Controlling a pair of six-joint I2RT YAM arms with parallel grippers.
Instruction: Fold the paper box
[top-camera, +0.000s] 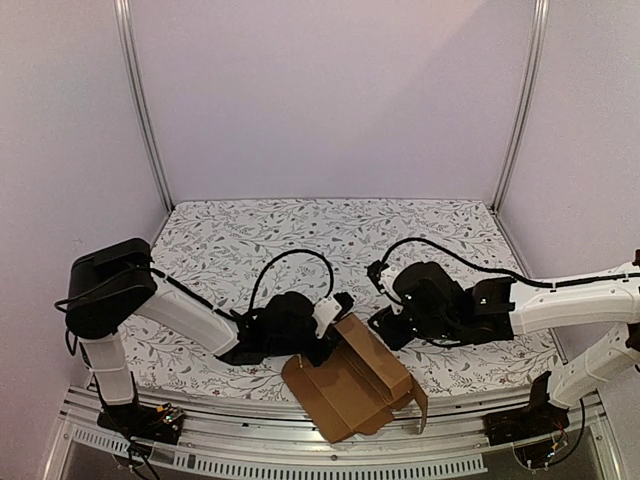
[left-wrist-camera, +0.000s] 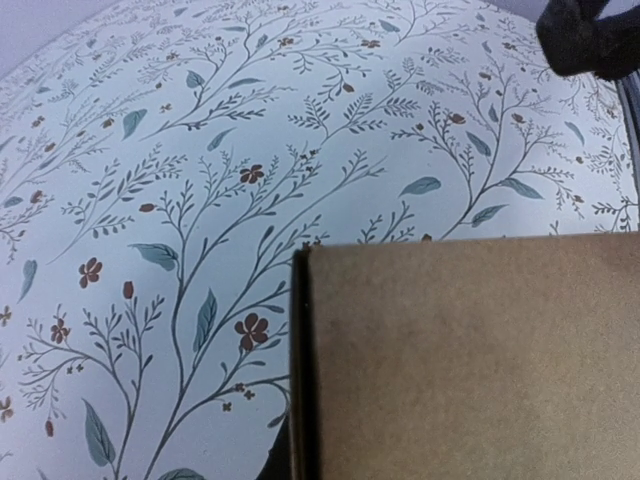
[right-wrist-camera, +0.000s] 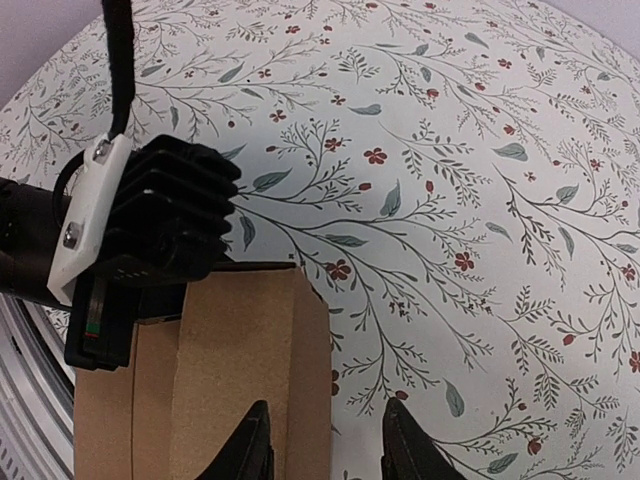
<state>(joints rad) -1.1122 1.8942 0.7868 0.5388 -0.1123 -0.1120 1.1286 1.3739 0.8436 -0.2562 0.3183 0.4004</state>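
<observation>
The paper box (top-camera: 350, 392) overhangs the middle of the tabletop's (top-camera: 300, 225) near edge. The left gripper (top-camera: 333, 312) pinches its far flap, pressed together; the right gripper (right-wrist-camera: 327, 418) stands spread astride a side edge. Held at one point, the box could pivot and slip off.

nothing legible anywhere, the paper box (top-camera: 350, 390) bears no print.

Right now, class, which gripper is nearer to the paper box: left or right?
Left. The left gripper is clamped on the far edge of the paper box, touching it. The right gripper hangs close at the box's right side, jaws open, gripping nothing.
</observation>
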